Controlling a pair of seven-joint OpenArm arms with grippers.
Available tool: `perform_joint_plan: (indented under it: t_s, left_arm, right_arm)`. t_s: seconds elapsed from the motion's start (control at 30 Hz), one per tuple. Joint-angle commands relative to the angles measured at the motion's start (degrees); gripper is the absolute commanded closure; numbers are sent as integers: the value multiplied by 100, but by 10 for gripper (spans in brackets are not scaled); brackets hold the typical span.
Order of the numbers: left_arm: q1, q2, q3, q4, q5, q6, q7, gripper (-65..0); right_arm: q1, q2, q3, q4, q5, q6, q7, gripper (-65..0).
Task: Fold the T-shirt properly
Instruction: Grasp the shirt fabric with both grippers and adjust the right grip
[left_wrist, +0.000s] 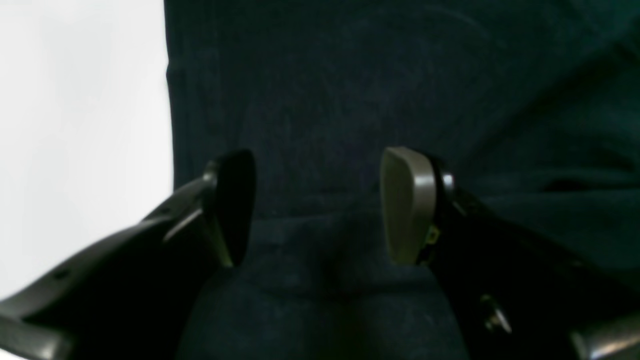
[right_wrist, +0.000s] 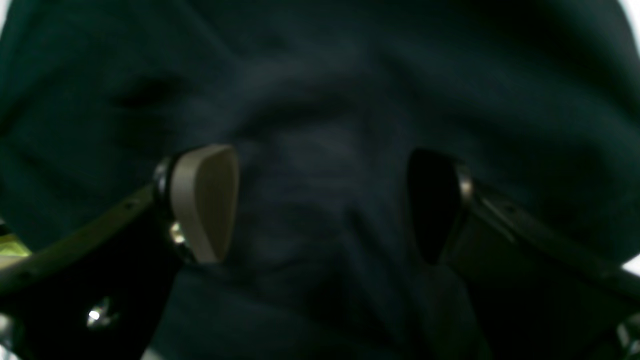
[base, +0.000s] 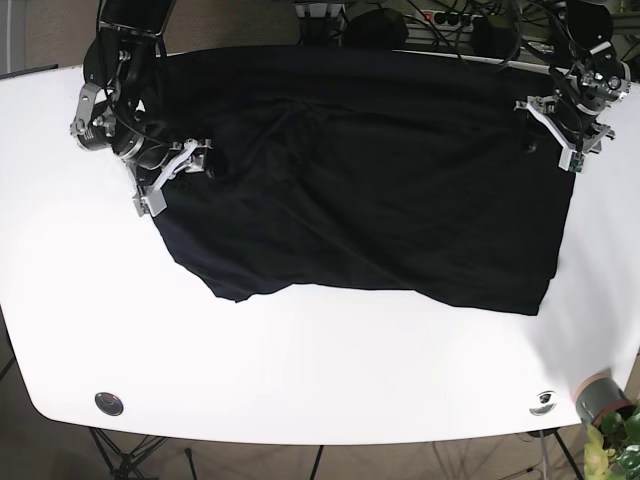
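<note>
1. Biggest thing we've got is the white table, filling most of the base view, with bare surface along the near edge and both sides.
2. Next up, the T-shirt. It's dark, nearly black, spread out wide across the far half of the table and running almost from the left side to the right side. It's lying pretty rumpled, with wrinkles near the far left and an uneven hem on the near side. In the left wrist view its straight edge meets the white surface on the left of the frame.
3. The right gripper sits over the shirt's far-left area. Its wrist view shows the fingers spread wide apart with only dark cloth between them, nothing pinched.
4. The left gripper is at the shirt's far-right corner, near the table's right edge. Same deal: jaws spread wide in its wrist view, cloth underneath, nothing clamped.
5. Smallest bits: a round metal fitting near the near-left corner and another near the near-right corner.
</note>
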Motion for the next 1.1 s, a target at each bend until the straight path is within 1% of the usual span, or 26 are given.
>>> perform_joint_plan:
  t_s: [0.0,0.13,0.37,0.47,0.6,0.8,0.83,0.9,0.97,1.07]
  left_arm:
    - [-111,-109,-40,-89,-56,4,-78,-372]
    - [-137,-179,-40,-300,-56,4,-78,-372]
    - [-137,-179,-40,-352,-56,4,-78,-372]
    - [-137,-179,-40,-352,-56,4,-78,-372]
    - [-146,-179,-23,-352,-56,4,-78,-372]
    - [-146,-179,-32,-352,-56,4,-78,-372]
    - [-146,-179,-32,-352,-56,4,-78,-372]
    - [-146,-179,-32,-352,-56,4,-78,-372]
    - [-146,-179,-40,-352,-56,4,-78,-372]
    - [-146,-179,-40,-352,-56,4,-78,-372]
  right_arm:
    - [334,7,-20,-120,-50,34,234,-495]
    - [598,-1,-20,-463,-331,60,375,-495]
    - [677,-19,-38,-630,-314,60,384,-495]
    - [677,-124,-284,-603,-322,51,393,-495]
    - [659,-168,-548,-603,-340,42,401,-495]
    - [642,-344,-680,-621,-366,34,410,-488]
    - [642,-353,-680,-621,-366,34,410,-477]
    - [642,-362,-680,-603,-366,34,410,-419]
    - [642,-362,-688,-595,-358,34,410,-333]
    - [642,-362,-688,-595,-358,34,410,-224]
